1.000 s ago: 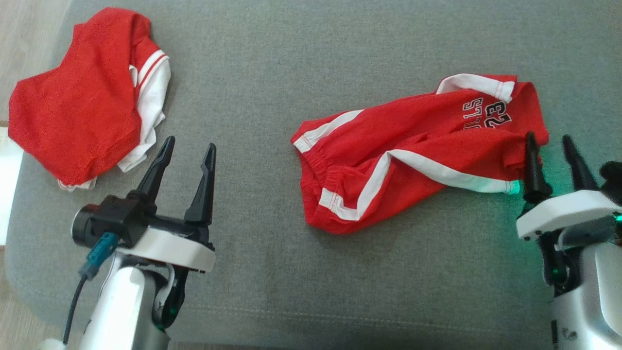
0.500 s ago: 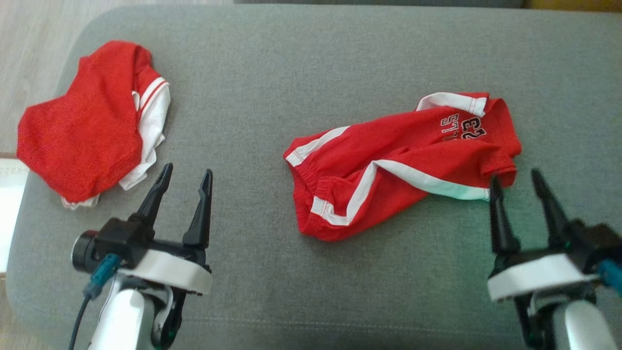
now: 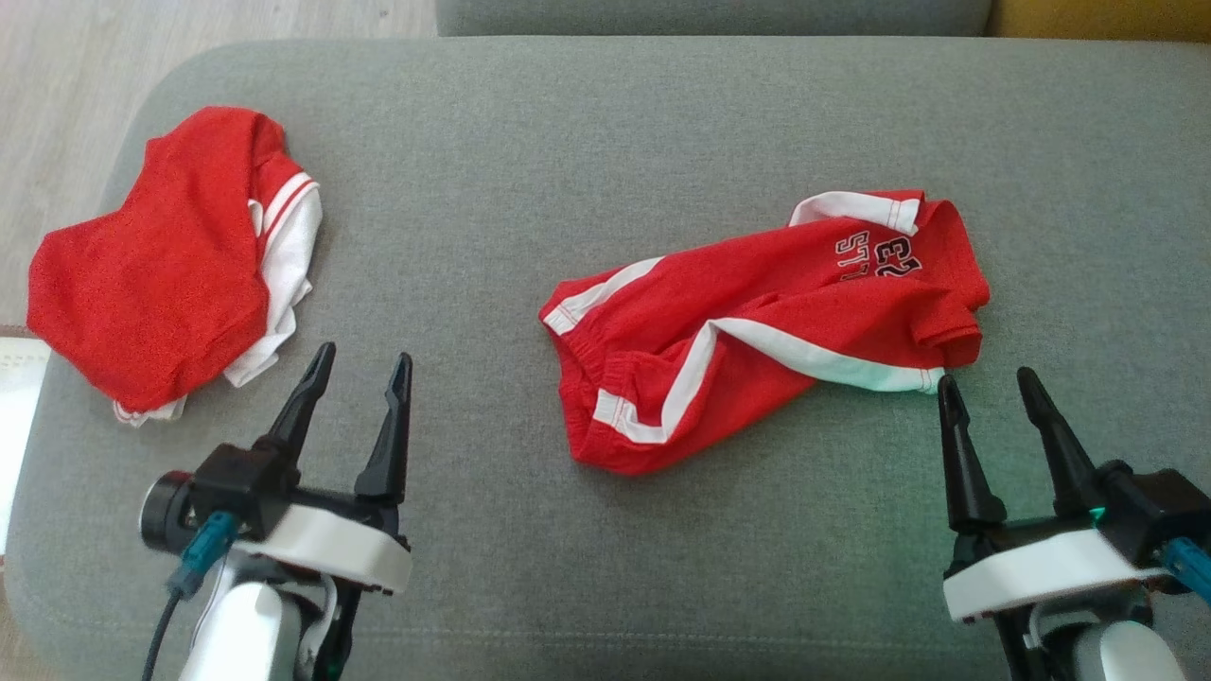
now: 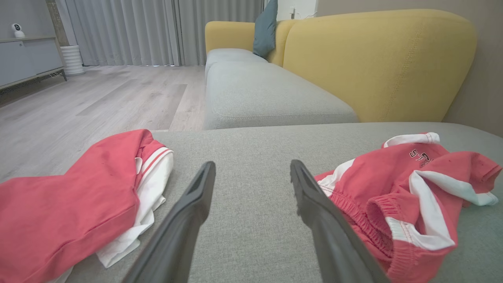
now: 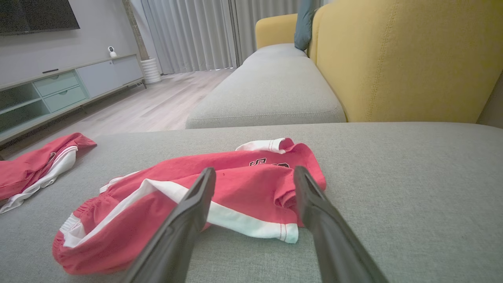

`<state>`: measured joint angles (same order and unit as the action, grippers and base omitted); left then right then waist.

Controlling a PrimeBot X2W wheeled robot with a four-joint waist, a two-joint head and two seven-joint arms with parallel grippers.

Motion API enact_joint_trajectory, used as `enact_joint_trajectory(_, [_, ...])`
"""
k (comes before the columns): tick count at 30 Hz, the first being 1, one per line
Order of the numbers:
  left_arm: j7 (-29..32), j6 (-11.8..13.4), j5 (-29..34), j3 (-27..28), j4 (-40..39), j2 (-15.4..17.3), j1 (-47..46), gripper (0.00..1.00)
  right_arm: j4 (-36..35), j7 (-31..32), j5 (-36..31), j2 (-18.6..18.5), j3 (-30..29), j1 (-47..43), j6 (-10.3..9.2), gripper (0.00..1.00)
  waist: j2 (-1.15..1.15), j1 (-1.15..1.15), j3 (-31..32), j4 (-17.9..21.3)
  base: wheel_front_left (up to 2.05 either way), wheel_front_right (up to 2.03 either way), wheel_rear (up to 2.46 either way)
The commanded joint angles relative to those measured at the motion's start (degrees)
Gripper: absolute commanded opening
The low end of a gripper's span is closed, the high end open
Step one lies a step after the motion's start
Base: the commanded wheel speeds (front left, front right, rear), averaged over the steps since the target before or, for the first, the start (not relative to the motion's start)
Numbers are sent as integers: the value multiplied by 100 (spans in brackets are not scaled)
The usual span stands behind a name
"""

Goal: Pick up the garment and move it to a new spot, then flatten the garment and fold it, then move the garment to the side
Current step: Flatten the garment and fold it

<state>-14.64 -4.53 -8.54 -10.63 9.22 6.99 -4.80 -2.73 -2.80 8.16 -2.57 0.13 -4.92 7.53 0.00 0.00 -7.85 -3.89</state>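
Observation:
The garment [image 3: 757, 322] is a pair of red shorts with white stripes and dark lettering, lying crumpled on the grey sofa cushion [image 3: 568, 142], right of centre. My right gripper [image 3: 984, 376] is open and holds nothing, its tips just short of the shorts' near right hem and apart from it. The right wrist view shows the shorts [image 5: 243, 177] just beyond the open right gripper [image 5: 254, 169]. My left gripper [image 3: 365, 353] is open and holds nothing over bare cushion, well to the left of the shorts. In the left wrist view the shorts [image 4: 397, 188] lie to the right of the left gripper [image 4: 252, 164].
A second red and white garment [image 3: 161, 293] lies heaped near the cushion's left edge, and also appears as a garment [image 4: 70, 196] and a garment [image 5: 35, 165] in the wrist views. Wooden floor [image 3: 57, 57] lies beyond that edge. A yellow backrest [image 4: 377, 59] rises behind the cushion.
My right gripper has drawn back from the shorts' right end and now stands clear of the hem. The head camera has tilted, shifting the whole picture. The shorts lie as before.

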Motion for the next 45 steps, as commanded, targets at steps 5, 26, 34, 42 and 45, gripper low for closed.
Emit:
enact_joint_trajectory(5, [138, -58, -19, -9, -276, 108, -270, 100, -236, 24, 38, -32, 114, 126, -4, 100, 0, 0, -84, 6, 0, 0, 0])
enact_joint_trajectory(26, [2876, -294, -2151, -1875, 13, 357, -1396, 100, -101, 45, 104, -32, 165, 341, -4, 100, 0, 0, -490, 302, 0, 0, 0])
enact_joint_trajectory(34, [3053, -295, -2481, -2008, 77, 498, -1469, 100, -80, 34, 152, -31, 186, 411, -4, 100, 0, 0, -540, 319, 0, 0, 0])
enact_joint_trajectory(42, [2930, -295, -2699, -2252, 196, 634, -1640, 0, 7, 67, 198, -31, 139, 445, -4, 100, 0, 0, -576, 370, 0, 0, 0])
enact_joint_trajectory(45, [2844, -295, -2683, -2261, 216, 657, -1652, 0, 56, 111, 192, -31, 98, 444, -4, 100, 0, 0, -562, 368, 0, 0, 0])
